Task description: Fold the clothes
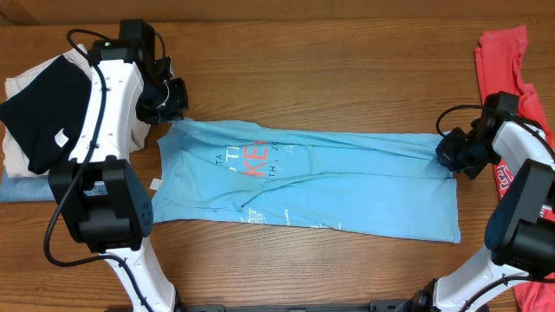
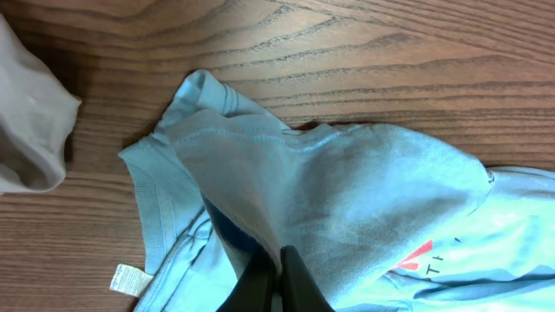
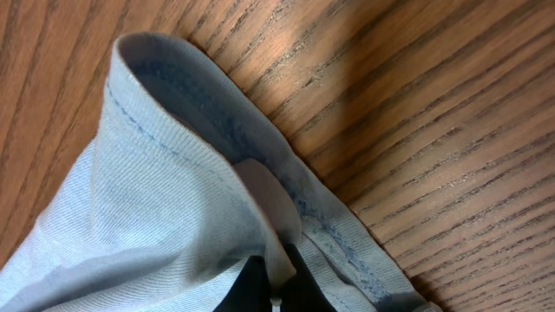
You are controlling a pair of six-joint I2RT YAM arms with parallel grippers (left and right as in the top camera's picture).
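Left claw [image 1: 172,99] pinching light blue T-shirt [image 1: 329,186] at one end, right claw [image 1: 448,149] clamped on opposite hem, black garment [image 1: 39,108] beside left arm, coral-red T-shirt [image 1: 503,52] at table [image 1: 303,52] edge.

wooden table [image 1: 329,78], blue T-shirt [image 1: 347,186], red T-shirt [image 1: 501,54]

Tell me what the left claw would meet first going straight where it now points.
The left claw, shut on the light blue knitted T-shirt, would press first into that raised fold of cloth; behind it probably lies the brown wooden table, though depth is unclear.
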